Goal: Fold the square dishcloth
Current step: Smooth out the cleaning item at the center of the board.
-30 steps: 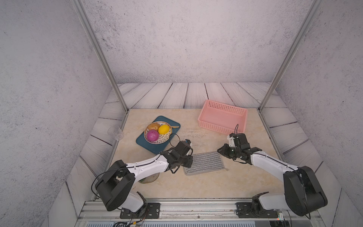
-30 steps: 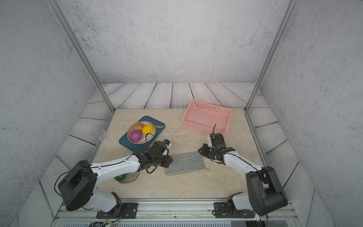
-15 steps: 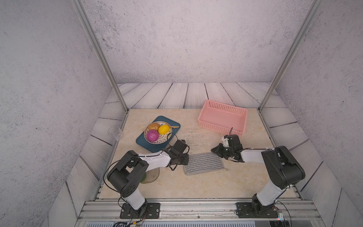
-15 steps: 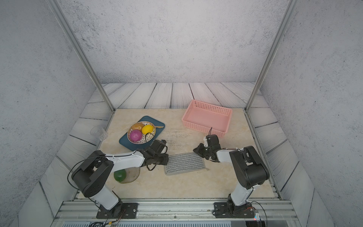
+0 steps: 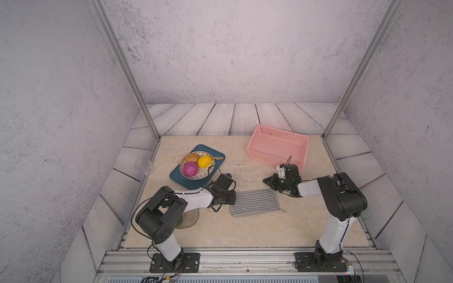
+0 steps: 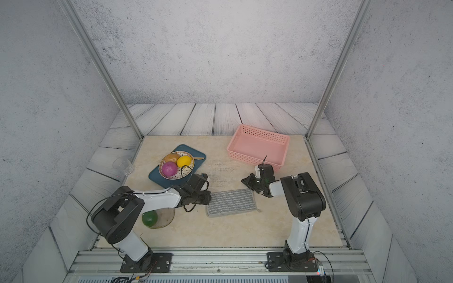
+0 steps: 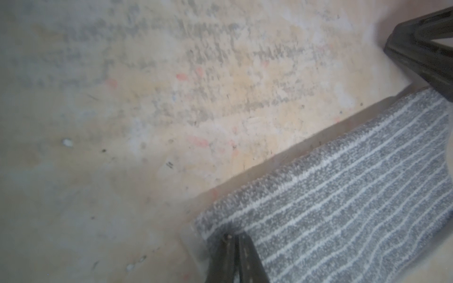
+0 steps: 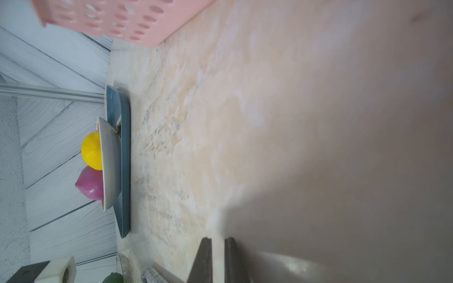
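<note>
The square dishcloth (image 5: 255,202) (image 6: 231,202) lies on the table as a flat grey striped rectangle, one layer doubled over the other. My left gripper (image 5: 233,197) (image 6: 209,197) sits low at the cloth's left edge. In the left wrist view its fingers (image 7: 241,247) are shut together, tips touching the cloth's (image 7: 355,196) corner, with no fabric seen between them. My right gripper (image 5: 265,181) (image 6: 244,181) hovers just beyond the cloth's far right corner. In the right wrist view its fingers (image 8: 204,259) leave only a narrow slit, and nothing is in it.
A pink basket (image 5: 272,156) stands at the back right. A blue tray (image 5: 177,180) at the back left carries a bowl (image 5: 193,176) of fruit. A glass bowl (image 6: 166,218) holding a green fruit (image 6: 149,218) sits under my left arm. A clear cup (image 5: 145,166) lies beyond the table's left edge.
Both arms lowered their grippers. Both grippers narrowed. The right gripper drifted a little left and away from the cloth's corner. The cloth has not moved.
</note>
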Available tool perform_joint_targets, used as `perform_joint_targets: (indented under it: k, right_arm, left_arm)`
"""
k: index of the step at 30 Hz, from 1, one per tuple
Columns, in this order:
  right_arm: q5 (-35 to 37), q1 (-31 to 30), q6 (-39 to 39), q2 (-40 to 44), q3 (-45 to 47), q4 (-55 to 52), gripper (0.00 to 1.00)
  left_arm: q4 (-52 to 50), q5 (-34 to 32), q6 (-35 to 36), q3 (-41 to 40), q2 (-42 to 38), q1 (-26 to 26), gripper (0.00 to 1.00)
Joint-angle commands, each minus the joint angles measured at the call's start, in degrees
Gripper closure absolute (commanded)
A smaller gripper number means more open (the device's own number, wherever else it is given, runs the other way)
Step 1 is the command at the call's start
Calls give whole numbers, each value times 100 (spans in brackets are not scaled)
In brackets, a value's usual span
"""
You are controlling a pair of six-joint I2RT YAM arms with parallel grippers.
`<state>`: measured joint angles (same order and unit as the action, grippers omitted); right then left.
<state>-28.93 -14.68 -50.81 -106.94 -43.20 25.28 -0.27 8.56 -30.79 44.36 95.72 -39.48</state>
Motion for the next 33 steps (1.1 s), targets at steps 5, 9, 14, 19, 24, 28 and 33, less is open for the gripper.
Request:
perform_joint_targets:
  k: [5,9,14,19,24,28,33]
  right_arm:
    - [26,130,553,312,-293,-1223,89]
    - [103,112,849,963,-272,-1775,89]
    - [171,40,865,1706,2,-2009,89]
    - [368,-243,840,2251,280,-2280,89]
    - [598,-629,657,2566,618,-2261,89]
    - [819,-661,522,2521,881,-2167,89]
    - [1111,-643,450,2101,952,-2133,89]
  left_arm:
    - [-304,76,65,69,114,46,81]
    - [-424,146,-33,40,-209,46,69]
    - [-523,265,-84,61,-650,46,63]
    - [-642,314,-153,20,-939,46,63]
    - [-731,128,-215,-169,-998,46,68]
    - [-737,58,-214,-259,-737,55,70]
    - [-648,49,-203,-242,-318,81,74]
